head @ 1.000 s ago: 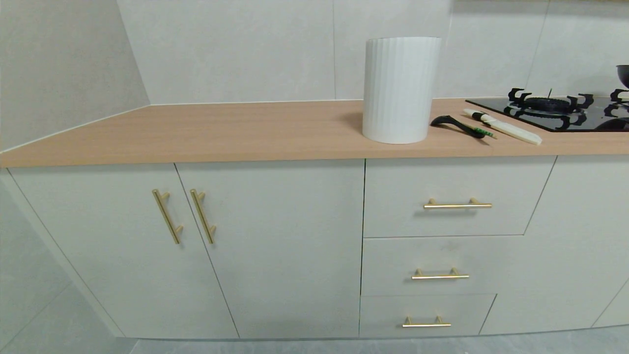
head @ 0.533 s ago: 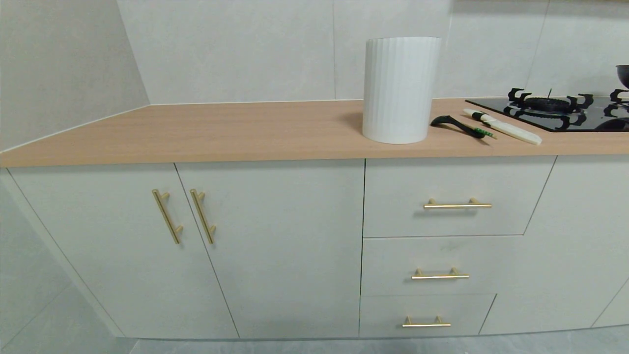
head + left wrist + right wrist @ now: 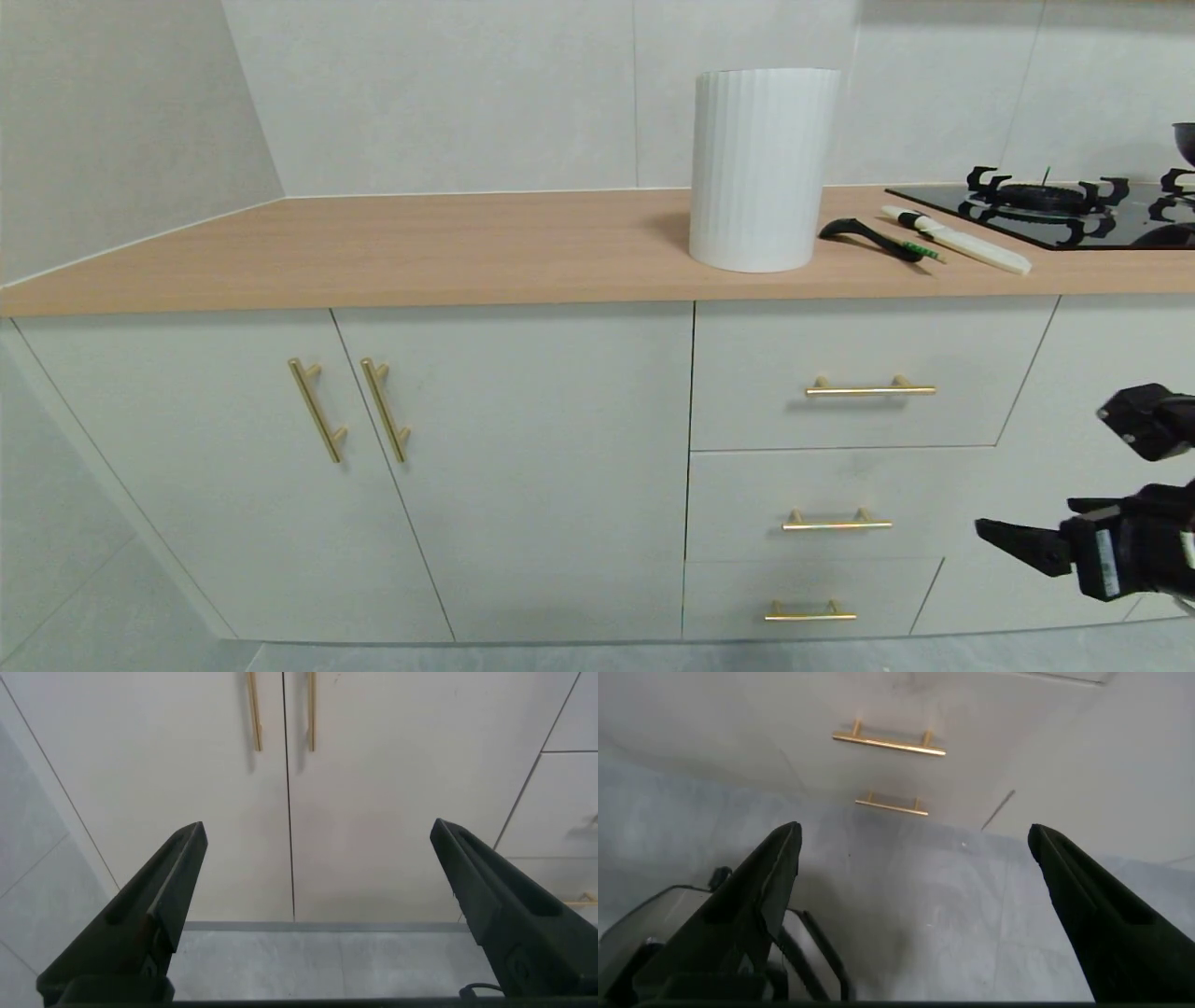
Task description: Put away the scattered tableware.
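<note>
the head view takes in the wooden surface (image 3: 420, 247), where the scattered tableware lies. a black ladle (image 3: 864, 233), a thin green-and-black stick (image 3: 920, 250) and a long white utensil with a black band (image 3: 966, 246) lie close together. they sit between the tall white ribbed container (image 3: 758, 168), standing upright, and the black stove (image 3: 1046, 210). the ladle's bowl is just beside the container's base. below the surface are the double cabinet doors (image 3: 504, 467) and a stack of three drawers (image 3: 840, 355) with gold handles.

the wrist views look at the cabinet front and the grey floor (image 3: 327, 961). the left wrist view looks between the left gripper (image 3: 318, 845) at the two upright door handles (image 3: 254, 714). its fingers (image 3: 154, 905) are spread wide, with nothing between them and touching nothing.

the right wrist view looks between the right gripper (image 3: 913, 849) at two drawer handles (image 3: 889, 744), one above the other. its fingers (image 3: 757, 896) are likewise spread wide and hold nothing. in the head view the dark right gripper shows at the lower right, in front of the cabinet and well below the tableware.
</note>
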Controlling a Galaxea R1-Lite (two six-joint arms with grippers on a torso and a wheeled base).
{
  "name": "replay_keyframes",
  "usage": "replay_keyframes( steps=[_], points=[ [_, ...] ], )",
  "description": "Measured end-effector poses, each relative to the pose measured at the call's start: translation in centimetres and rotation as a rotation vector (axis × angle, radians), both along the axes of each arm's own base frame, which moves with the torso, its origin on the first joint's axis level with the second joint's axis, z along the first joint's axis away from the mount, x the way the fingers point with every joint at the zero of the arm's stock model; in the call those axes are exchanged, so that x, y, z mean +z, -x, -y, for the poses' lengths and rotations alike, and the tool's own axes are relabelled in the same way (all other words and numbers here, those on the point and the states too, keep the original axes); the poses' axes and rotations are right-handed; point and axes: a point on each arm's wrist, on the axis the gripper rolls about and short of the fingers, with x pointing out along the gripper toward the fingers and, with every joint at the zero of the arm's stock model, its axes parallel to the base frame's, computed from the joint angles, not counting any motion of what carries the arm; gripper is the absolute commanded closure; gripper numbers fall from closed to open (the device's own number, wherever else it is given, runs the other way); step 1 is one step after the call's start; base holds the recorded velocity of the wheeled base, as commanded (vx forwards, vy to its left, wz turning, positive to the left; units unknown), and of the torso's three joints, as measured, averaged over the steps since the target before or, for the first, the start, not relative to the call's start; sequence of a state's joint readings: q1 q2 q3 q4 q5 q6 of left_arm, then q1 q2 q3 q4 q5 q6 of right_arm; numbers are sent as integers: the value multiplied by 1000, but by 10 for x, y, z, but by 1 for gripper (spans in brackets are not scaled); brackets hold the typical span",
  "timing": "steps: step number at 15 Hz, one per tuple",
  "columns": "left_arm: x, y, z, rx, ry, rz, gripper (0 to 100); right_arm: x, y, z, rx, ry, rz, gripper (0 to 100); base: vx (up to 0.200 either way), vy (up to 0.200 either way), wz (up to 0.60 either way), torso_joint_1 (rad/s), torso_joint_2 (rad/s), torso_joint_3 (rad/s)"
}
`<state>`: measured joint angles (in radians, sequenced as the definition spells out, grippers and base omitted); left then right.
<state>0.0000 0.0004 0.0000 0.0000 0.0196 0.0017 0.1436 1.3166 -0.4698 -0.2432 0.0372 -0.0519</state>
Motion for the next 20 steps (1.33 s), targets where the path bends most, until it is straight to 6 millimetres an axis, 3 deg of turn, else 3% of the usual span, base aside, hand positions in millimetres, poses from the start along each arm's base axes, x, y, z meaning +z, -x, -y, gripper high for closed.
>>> replay_keyframes(
  steps=[4, 8, 12, 17, 20],
  points=[
    [0, 0, 0, 0, 0, 0, 0, -45, -55, -12, -1, 7, -103, 0, 0, 0, 0, 0, 0, 0],
    [0, 0, 0, 0, 0, 0, 0, -92, -95, -19, -78, -1, -95, 0, 0, 0, 0, 0, 0, 0],
    [0, 0, 0, 0, 0, 0, 0, -131, -115, -28, -120, -34, -85, 0, 0, 0, 0, 0, 0, 0],
    [0, 0, 0, 0, 0, 0, 0, -168, -138, -39, -176, -36, 50, 0, 0, 0, 0, 0, 0, 0],
    [0, 0, 0, 0, 0, 0, 0, -188, -144, -41, -185, -28, 32, 0, 0, 0, 0, 0, 0, 0]
  ],
)
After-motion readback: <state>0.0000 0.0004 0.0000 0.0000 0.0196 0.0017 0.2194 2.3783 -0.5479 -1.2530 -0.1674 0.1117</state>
